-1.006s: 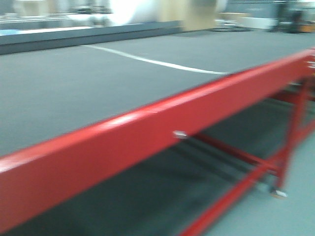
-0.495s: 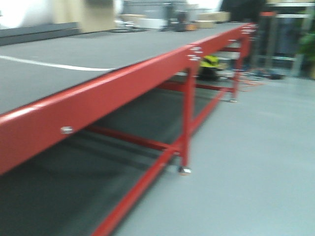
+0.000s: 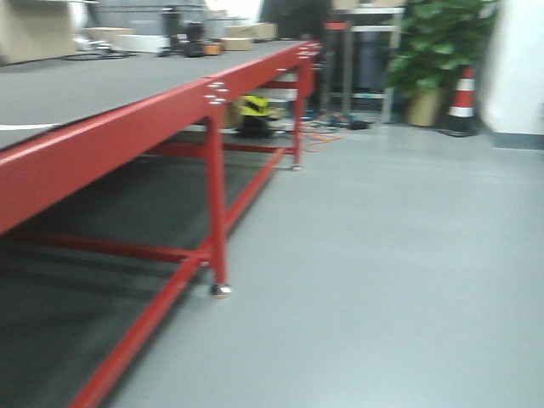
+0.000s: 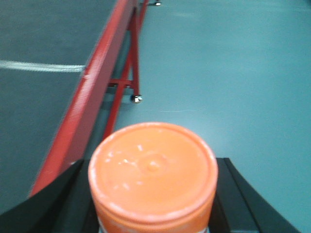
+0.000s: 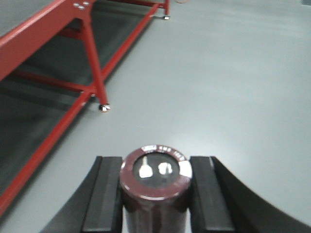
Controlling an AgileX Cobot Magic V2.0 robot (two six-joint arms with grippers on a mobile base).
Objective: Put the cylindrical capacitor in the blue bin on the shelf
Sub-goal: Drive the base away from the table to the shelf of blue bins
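Grey workshop floor (image 3: 382,255) fills most of the front view, with a long red-framed table (image 3: 127,127) running away on the left and, at the far end, a leafy plant (image 3: 442,42) and a striped cone (image 3: 461,93). No blue bin shows in any view, and the blur at the back hides whether any of the metal frames there belong to the shelf. The capacitor (image 5: 156,187) is already in hand: the right gripper (image 5: 156,194) is clamped on it, a black finger (image 5: 108,194) pressed against each side. It stands on end between them, its long axis pointing up toward the wrist camera, so the pale-rimmed cap with two bright terminals faces the lens. The left gripper (image 4: 153,194) is likewise closed, on an orange tub (image 4: 153,165) whose lid faces its camera, so that arm is occupied and plays no part in the placing. The right arm is therefore the one to deliver. I judge that the robot must first bring the shelf into sight, since the direction from capacitor to bin cannot be read here. Open floor lies under the right gripper, while the left is partly over the table's red edge. The table's legs and lower rails (image 5: 92,82) stand to the left of the right arm, the nearest thing to steer clear of.
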